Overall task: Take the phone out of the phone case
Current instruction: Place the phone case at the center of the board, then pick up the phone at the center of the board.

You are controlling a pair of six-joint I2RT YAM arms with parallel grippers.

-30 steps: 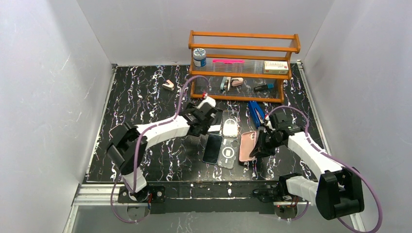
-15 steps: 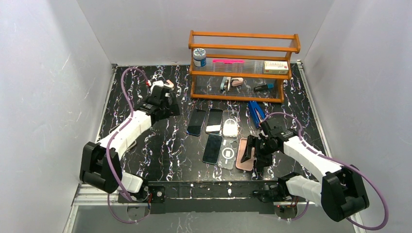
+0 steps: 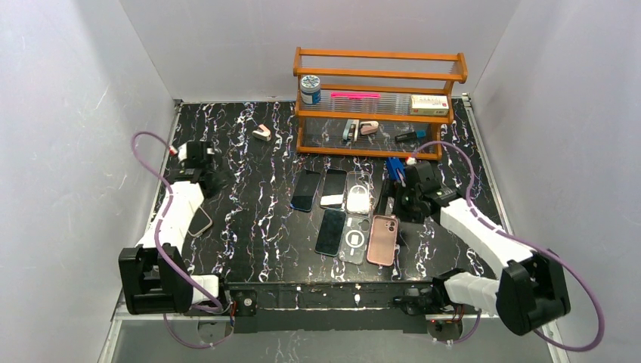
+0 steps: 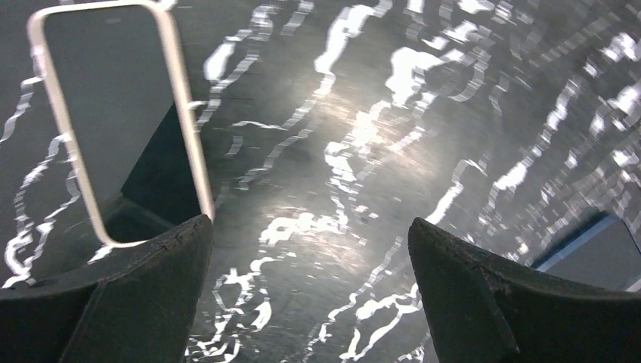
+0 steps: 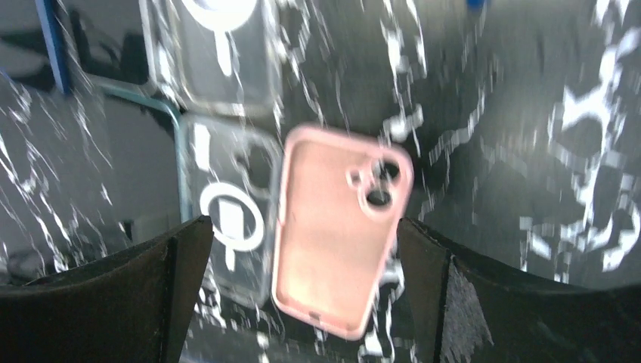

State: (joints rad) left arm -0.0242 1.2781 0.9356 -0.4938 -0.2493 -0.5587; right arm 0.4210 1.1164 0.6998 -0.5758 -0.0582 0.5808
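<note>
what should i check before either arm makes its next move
1. Left gripper open and empty: ok.
2. Right gripper open, holding nothing: ok.
3. Pink case flat on the table, free of the right gripper: ok.
4. Phone lying on the table, apart from the case: ok.
5. Case empty: ok, its inside and camera holes show.
6. Left arm clear of the phone: ok.

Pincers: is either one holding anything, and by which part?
Nothing is held. The left pincer and right pincer are both open and empty; the pink case lies free below the right one.
</note>
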